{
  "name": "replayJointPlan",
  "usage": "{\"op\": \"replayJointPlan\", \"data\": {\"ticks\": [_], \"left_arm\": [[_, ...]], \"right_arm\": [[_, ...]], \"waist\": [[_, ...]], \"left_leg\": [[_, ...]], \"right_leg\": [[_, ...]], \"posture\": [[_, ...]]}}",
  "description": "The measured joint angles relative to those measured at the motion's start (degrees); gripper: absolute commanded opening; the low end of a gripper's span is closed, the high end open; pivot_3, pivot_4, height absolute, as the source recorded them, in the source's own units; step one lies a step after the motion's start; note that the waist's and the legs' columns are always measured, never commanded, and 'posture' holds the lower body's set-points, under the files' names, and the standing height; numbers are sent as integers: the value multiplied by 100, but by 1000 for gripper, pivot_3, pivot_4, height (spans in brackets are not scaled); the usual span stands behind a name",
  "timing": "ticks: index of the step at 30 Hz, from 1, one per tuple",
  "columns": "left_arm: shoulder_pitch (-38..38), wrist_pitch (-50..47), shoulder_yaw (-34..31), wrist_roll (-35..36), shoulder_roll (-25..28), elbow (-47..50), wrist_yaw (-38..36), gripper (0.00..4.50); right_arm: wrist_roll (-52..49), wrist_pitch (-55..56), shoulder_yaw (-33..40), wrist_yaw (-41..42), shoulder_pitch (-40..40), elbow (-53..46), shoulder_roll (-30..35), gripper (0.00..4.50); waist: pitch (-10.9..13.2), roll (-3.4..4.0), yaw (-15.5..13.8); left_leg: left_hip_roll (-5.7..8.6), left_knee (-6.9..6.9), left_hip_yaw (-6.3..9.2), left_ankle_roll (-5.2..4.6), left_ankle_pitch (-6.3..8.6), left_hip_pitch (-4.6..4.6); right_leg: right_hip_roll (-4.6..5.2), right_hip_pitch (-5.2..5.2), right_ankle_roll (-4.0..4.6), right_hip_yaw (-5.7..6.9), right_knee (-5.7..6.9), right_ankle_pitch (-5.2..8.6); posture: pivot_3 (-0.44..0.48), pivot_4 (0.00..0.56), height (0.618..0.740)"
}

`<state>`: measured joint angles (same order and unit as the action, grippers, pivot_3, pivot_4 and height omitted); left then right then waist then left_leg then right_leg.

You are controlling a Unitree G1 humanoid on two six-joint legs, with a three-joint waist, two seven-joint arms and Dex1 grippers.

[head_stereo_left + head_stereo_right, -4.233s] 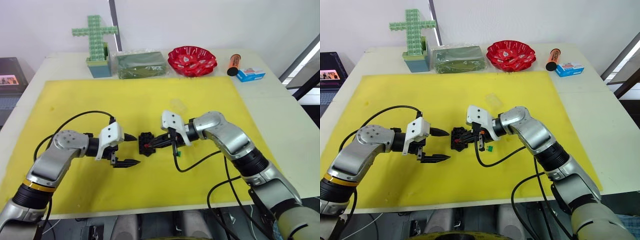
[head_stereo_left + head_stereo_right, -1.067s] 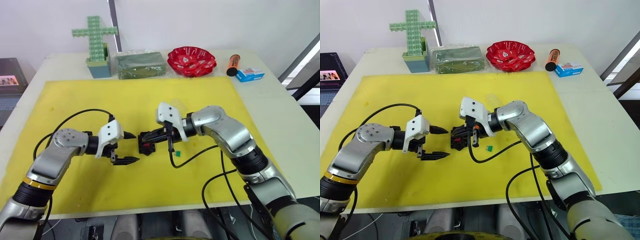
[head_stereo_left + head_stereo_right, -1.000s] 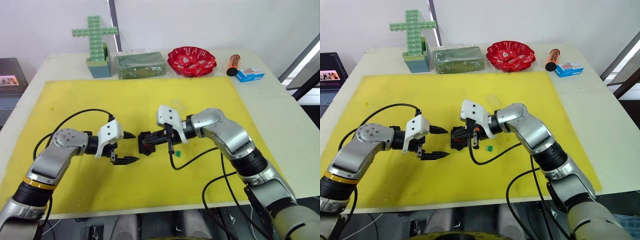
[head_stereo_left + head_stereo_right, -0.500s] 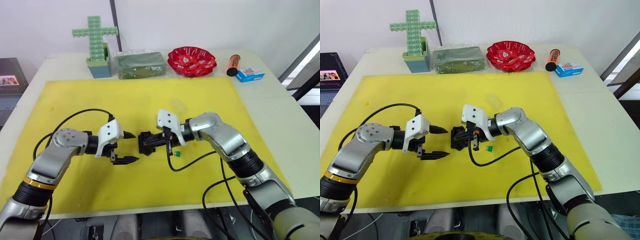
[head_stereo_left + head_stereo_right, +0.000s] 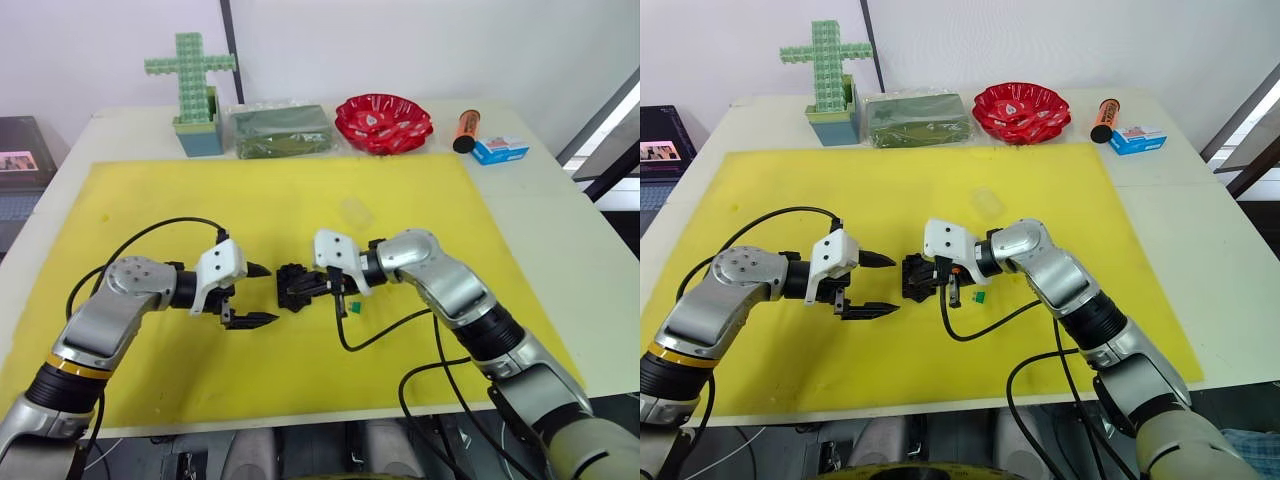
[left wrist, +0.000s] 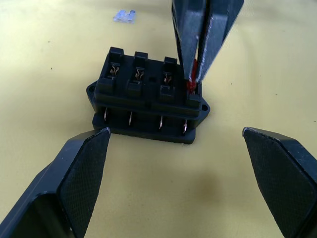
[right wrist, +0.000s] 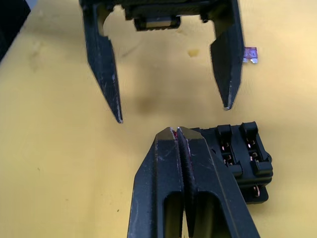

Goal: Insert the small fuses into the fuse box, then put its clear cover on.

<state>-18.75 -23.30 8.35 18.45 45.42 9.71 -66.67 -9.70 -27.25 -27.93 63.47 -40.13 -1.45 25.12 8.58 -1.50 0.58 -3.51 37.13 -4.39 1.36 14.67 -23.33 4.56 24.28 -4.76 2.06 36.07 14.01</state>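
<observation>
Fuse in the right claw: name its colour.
Red; the fuse shows best in the left wrist view, pinched at the fuse box.

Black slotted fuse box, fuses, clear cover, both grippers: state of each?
Black slotted plastic fuse box: flat on the yellow mat, three slots empty.
Red blade fuse: pinched, at the end slot.
Green fuse: loose on mat.
Greyish-purple fuse: loose on mat.
Clear plastic cover: off, lying apart.
Left gripper: open, empty.
Right gripper: shut on red fuse.

head stereo: high, down over mat [image 5: 150, 190] | wrist cams: close, facing, share fuse box [image 6: 148, 99]
</observation>
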Motion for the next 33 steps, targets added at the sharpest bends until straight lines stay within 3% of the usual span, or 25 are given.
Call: {"op": "replayJointPlan", "data": {"ticks": [21, 33], "left_arm": [[-7, -5, -2, 0, 0, 1, -21, 4500], [-7, -51, -55, 57, 1, 3, 17, 4500]], "right_arm": [[365, 735, -179, -27, 184, 78, 50, 59], [352, 703, -113, -16, 185, 179, -2, 59]], "waist": [[-9, -1, -7], [-12, 0, -18]], "left_leg": [[0, 1, 1, 0, 0, 11], [-1, -8, 1, 1, 1, 83]], "right_leg": [[0, -14, 1, 0, 0, 1], [4, -86, 19, 0, -10, 12]], "posture": [[0, 150, 740], [0, 150, 740]]}}
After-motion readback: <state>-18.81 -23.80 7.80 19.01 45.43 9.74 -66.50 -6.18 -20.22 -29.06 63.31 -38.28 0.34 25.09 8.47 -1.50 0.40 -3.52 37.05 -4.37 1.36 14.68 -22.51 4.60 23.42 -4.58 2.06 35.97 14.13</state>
